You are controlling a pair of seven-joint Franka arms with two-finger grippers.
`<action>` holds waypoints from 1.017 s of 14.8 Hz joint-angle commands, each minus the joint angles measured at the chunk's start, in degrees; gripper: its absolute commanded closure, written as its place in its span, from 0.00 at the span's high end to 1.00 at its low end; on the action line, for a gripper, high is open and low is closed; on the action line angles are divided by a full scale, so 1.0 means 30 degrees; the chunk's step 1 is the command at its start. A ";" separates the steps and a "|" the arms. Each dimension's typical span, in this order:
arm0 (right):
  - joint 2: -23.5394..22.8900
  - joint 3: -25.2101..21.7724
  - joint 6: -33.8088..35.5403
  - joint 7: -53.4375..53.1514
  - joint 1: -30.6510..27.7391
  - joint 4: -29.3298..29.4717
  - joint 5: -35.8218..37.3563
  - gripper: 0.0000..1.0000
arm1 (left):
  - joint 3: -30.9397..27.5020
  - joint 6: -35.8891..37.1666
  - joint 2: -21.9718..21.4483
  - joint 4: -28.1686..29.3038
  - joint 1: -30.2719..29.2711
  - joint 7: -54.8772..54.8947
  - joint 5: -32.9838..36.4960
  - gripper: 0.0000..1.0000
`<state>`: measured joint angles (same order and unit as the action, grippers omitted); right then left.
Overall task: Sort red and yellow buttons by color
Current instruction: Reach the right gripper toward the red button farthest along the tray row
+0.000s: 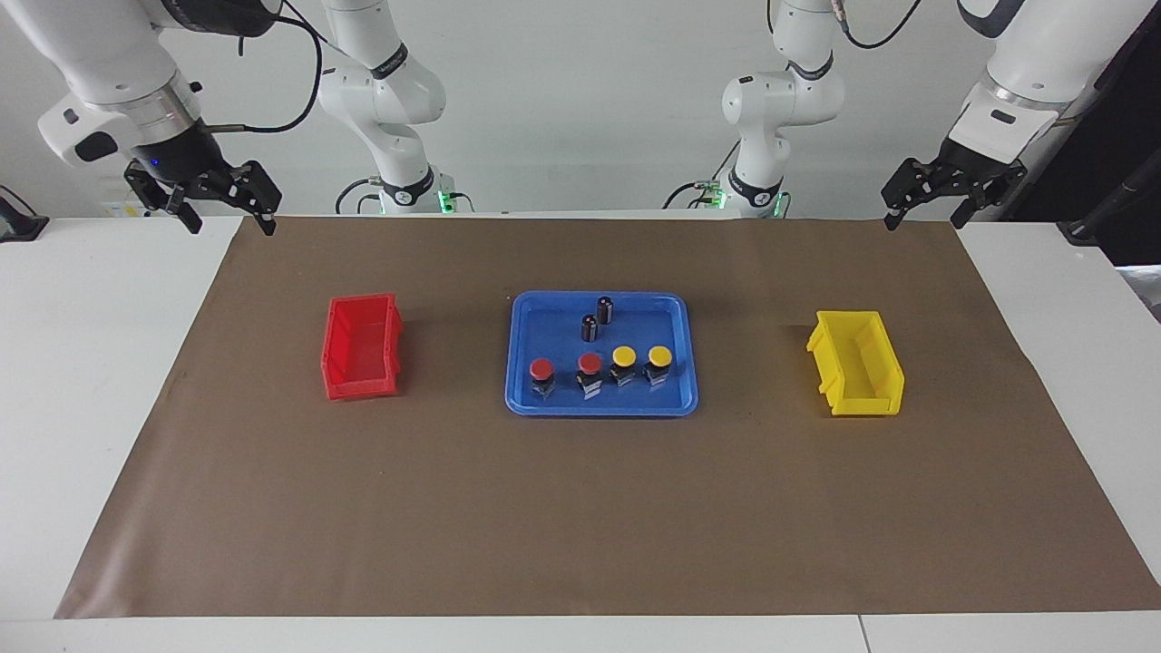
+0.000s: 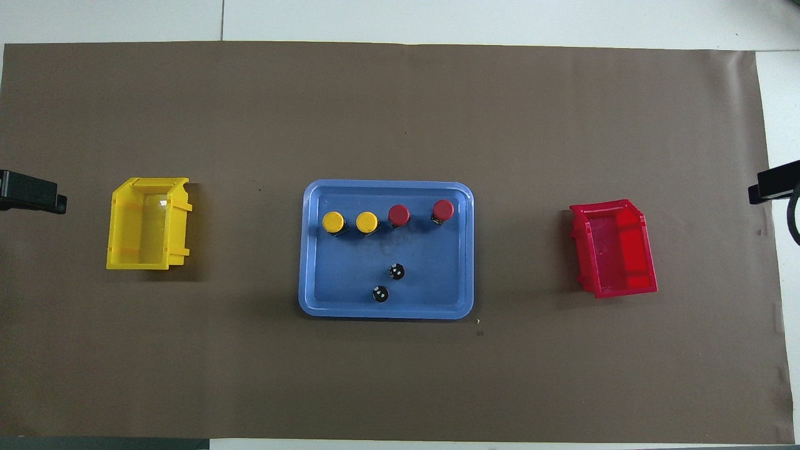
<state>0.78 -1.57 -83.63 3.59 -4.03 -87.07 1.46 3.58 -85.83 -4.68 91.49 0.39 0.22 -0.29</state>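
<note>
Four buttons, two yellow [image 2: 350, 222] and two red [image 2: 420, 213], are lined up in the blue tray [image 2: 312, 250] at frame centre.

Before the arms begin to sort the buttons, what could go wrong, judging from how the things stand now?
1. The four domed-cap push buttons, two red and two yellow, stand close in one row on the blue plastic tray; a claw taking one may tip its neighbour.
2. Two small dark cylinders stand nearer to the robots than the row, so a low approach might knock them.
3. The red plastic bin sits skewed, so a drop could hit its rim.
</note>
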 commanded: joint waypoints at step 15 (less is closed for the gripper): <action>-0.0315 0.0082 -0.0541 -0.0199 0.0812 0.0105 -0.1102 1.00 | -0.0020 -0.0101 -0.0434 0.0383 -0.0161 0.0161 -0.0285 1.00</action>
<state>0.71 -1.48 -84.44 3.59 -3.48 -87.07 -1.04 3.57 -85.83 -4.68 91.49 0.40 0.22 -0.29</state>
